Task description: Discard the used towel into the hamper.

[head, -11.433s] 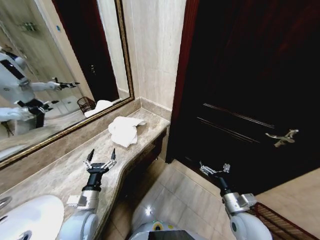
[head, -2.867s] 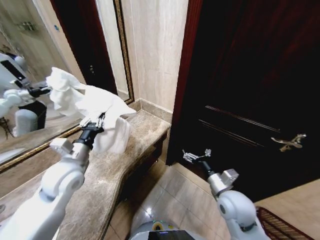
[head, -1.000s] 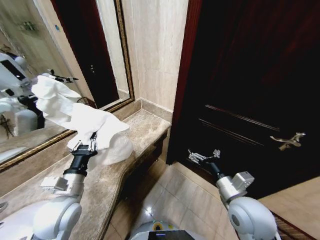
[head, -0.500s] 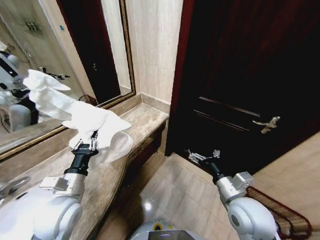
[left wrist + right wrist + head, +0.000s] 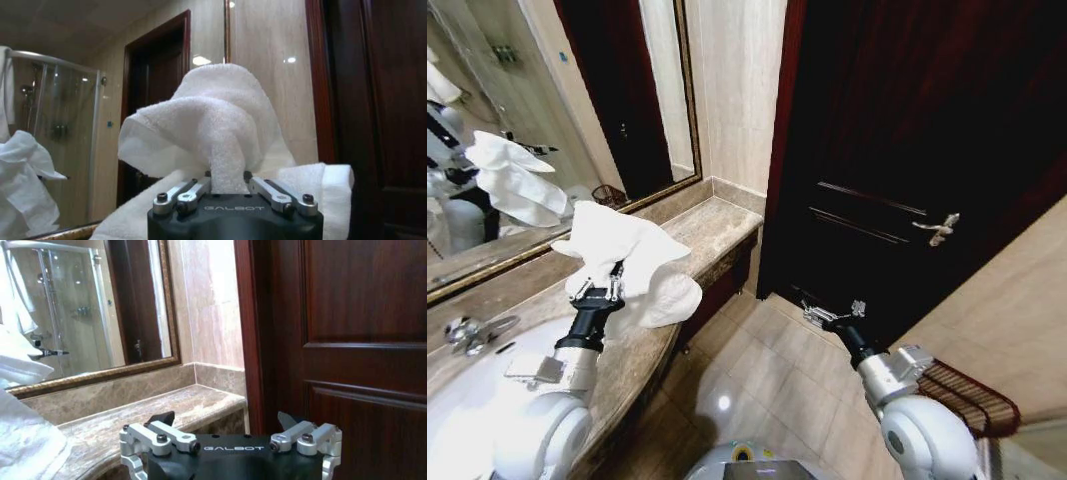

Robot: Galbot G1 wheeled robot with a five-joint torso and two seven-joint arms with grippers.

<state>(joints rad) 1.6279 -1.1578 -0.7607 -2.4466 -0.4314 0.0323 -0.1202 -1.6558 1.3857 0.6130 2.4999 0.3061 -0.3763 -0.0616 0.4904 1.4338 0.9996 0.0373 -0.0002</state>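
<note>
- The crumpled white terry towel (image 5: 632, 262) hangs in the air above the front edge of the mottled brown marble vanity worktop (image 5: 712, 225), bunched into thick folds that rise above and spill to either side of the claw gripping it.
- The left gripper (image 5: 597, 294) points forward, about level, over the worktop's front edge, its two metal fingers (image 5: 181, 192) pinched tight on a narrow neck of the towel's cloth; the left wrist view shows the fabric squeezed between them and ballooning out above.
- The round dark reddish-brown openwork hamper (image 5: 967, 397) of thin ribs stands on the tiled floor (image 5: 767, 370) at the robot's right, well apart from the towel, partly hidden behind the right arm's white shoulder.
- The right gripper (image 5: 832, 313) is held out over the floor in front of the dark wooden door (image 5: 907, 150), its fingers spread wide with nothing between them.
- A gold-framed wall mirror (image 5: 557, 110) runs along the back of the worktop and reflects the towel.
- A white oval basin (image 5: 472, 415) with a chrome tap (image 5: 467, 332) sits in the worktop near the robot's left arm.
</note>
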